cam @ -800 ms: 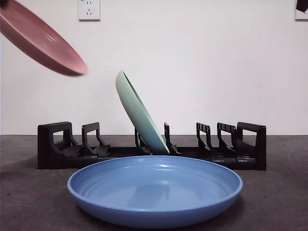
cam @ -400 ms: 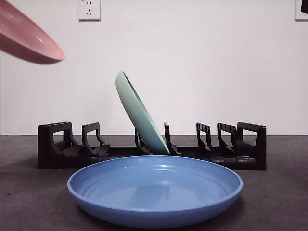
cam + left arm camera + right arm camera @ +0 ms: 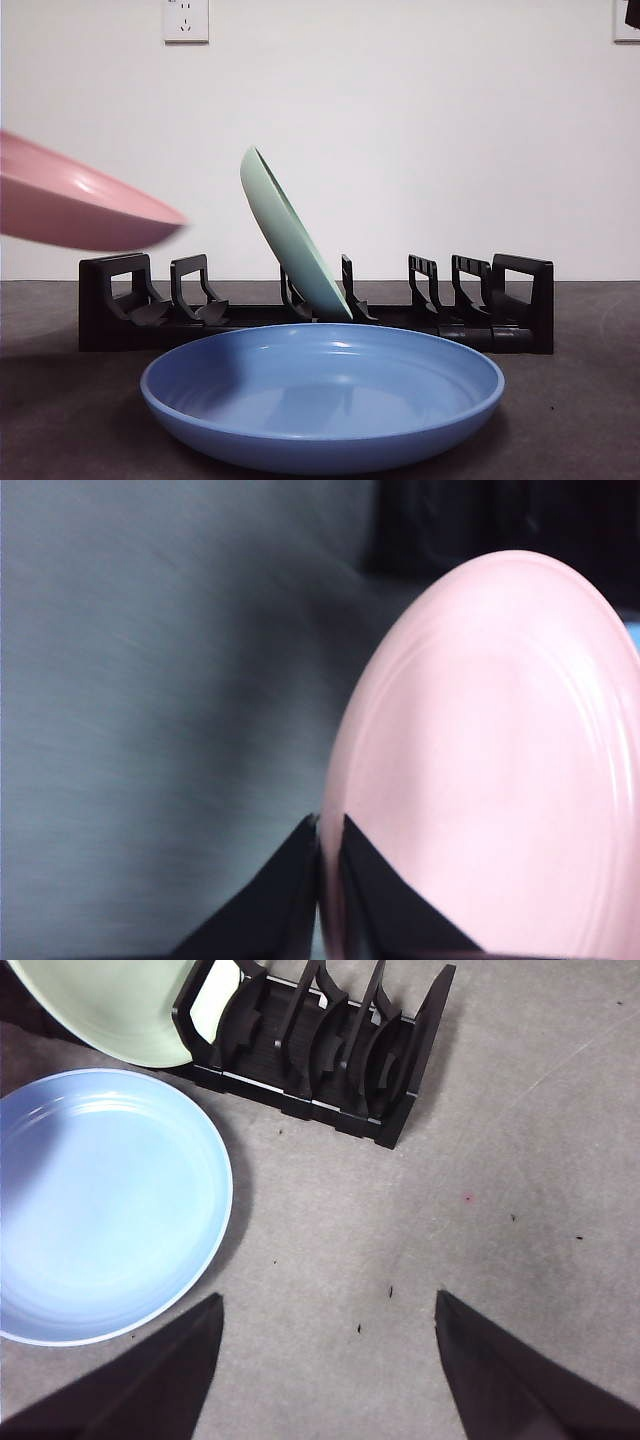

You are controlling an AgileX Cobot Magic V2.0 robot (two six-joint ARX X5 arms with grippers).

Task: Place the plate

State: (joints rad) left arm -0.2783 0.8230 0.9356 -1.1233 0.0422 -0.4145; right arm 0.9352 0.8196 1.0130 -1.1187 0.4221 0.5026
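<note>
Front view: the round pink plate (image 3: pixel 80 205) now hangs lower than half a second ago, blurred, near the left end of the black slotted dish rack (image 3: pixel 120 310). A pale green plate (image 3: pixel 290 240) leans in a middle slot; a wide blue plate (image 3: pixel 322 395) lies flat on the grey table (image 3: pixel 580 400).

Left wrist view: the left gripper (image 3: pixel 328 840) pinches the pink plate's rim.

Right wrist view: the right gripper (image 3: pixel 328 1305) hangs with jaws spread above the table.

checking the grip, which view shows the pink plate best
The left wrist view: the pink plate fills its right part, its rim pinched by the left gripper. The front view shows it blurred and cut off at the left; the right wrist view shows none.
</note>
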